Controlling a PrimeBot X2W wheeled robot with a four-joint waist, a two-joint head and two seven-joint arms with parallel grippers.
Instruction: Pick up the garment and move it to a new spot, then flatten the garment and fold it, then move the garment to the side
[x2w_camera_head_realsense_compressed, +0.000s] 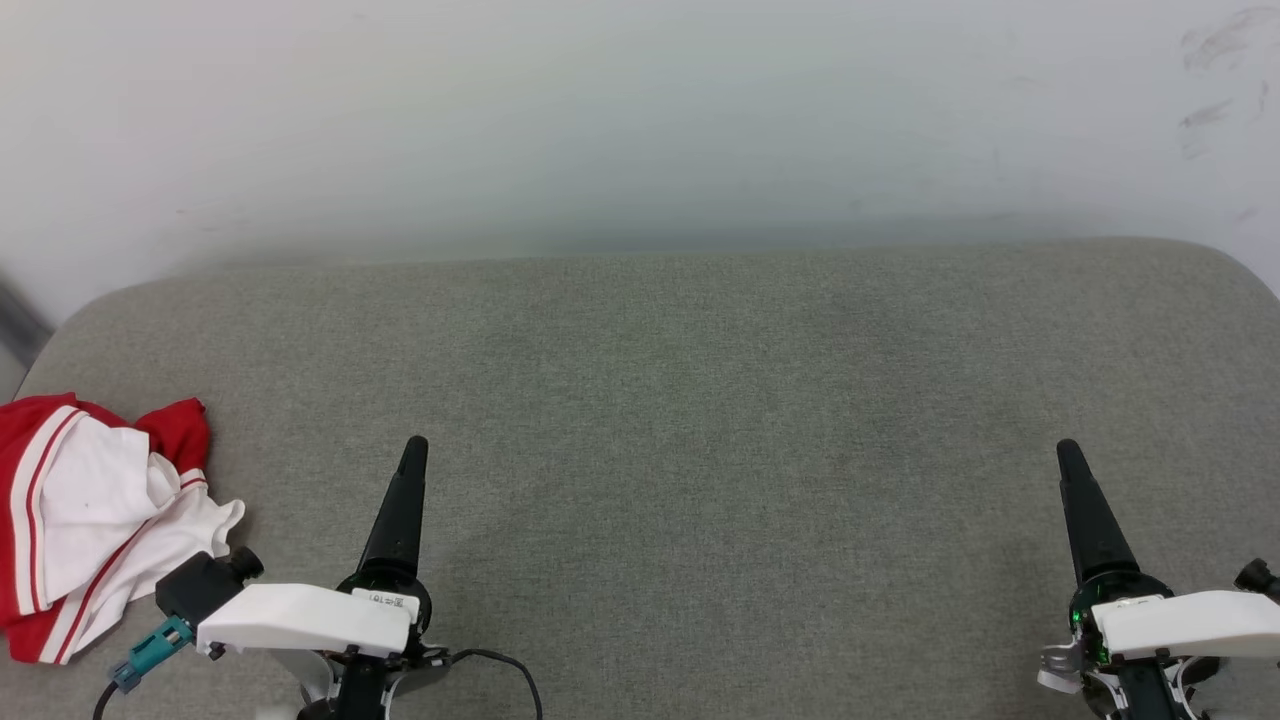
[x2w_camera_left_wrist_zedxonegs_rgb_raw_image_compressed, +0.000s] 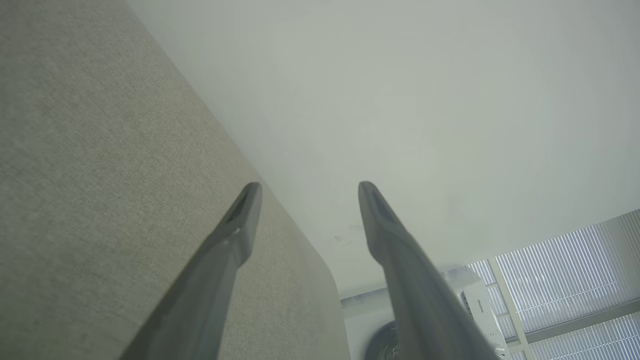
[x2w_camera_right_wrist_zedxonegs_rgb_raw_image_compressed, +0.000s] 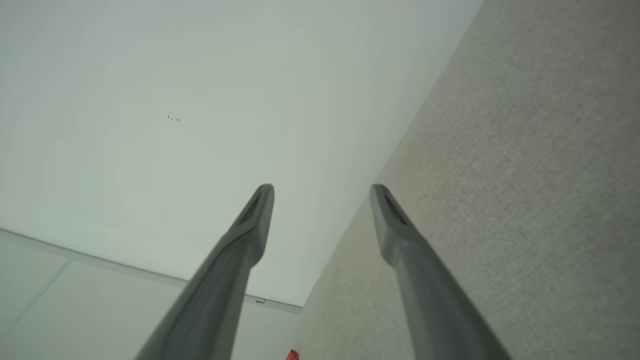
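Two claws hang low over a gray cloth top (x2w_camera_head_realsense_compressed: 700, 400), one on each side. The left claw (x2w_camera_head_realsense_compressed: 412, 462) points away from the robot. In the left wrist view its two dark fingers (x2w_camera_left_wrist_zedxonegs_rgb_raw_image_compressed: 235, 235) stand wide apart, so it is open and empty. The right claw (x2w_camera_head_realsense_compressed: 1070, 470) points the same way. In the right wrist view its fingers (x2w_camera_right_wrist_zedxonegs_rgb_raw_image_compressed: 250, 225) are spread wide too, so it is open and empty as well. A lot of bare gray cloth lies between the two claws.

A black cable (x2w_camera_head_realsense_compressed: 500, 665) curls out from under the left arm (x2w_camera_head_realsense_compressed: 300, 620).

The shirt (x2w_camera_head_realsense_compressed: 90, 520) lies just beside the left arm, on its outer side, close to the left edge of the gray top. It is red and white with thin stripes, and it sits in a crumpled heap, not flat. It is far from the right claw.

Behind the gray top stands a white wall (x2w_camera_head_realsense_compressed: 640, 120) with a few dark smudges (x2w_camera_head_realsense_compressed: 1215, 60) near its right end. In the left wrist view a window with blinds (x2w_camera_left_wrist_zedxonegs_rgb_raw_image_compressed: 565, 280) and a white machine (x2w_camera_left_wrist_zedxonegs_rgb_raw_image_compressed: 475, 300) show past the end of the top. A tiny red bit (x2w_camera_right_wrist_zedxonegs_rgb_raw_image_compressed: 291, 355) peeks in at the bottom edge of the right wrist view, too small to tell what it is.
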